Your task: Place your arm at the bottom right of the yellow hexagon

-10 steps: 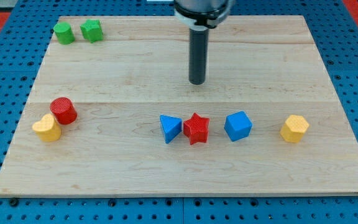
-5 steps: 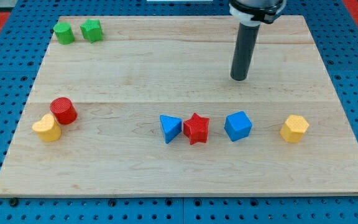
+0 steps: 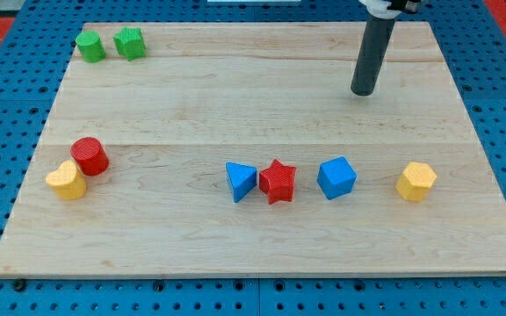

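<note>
The yellow hexagon (image 3: 416, 182) sits on the wooden board (image 3: 191, 237) near the view's right edge, low on the board. My tip (image 3: 363, 92) is on the board toward the view's top right, up and to the left of the yellow hexagon and well apart from it. It touches no block. The rod rises out of the view's top.
A blue cube (image 3: 336, 177), a red star (image 3: 278, 181) and a blue triangle (image 3: 241, 181) form a row left of the hexagon. A red cylinder (image 3: 89, 156) and a yellow block (image 3: 66, 180) sit at the left. Two green blocks (image 3: 90, 46) (image 3: 130, 42) sit at the top left.
My tip has slid to the view's right and slightly up across the board's upper part. No block has moved.
</note>
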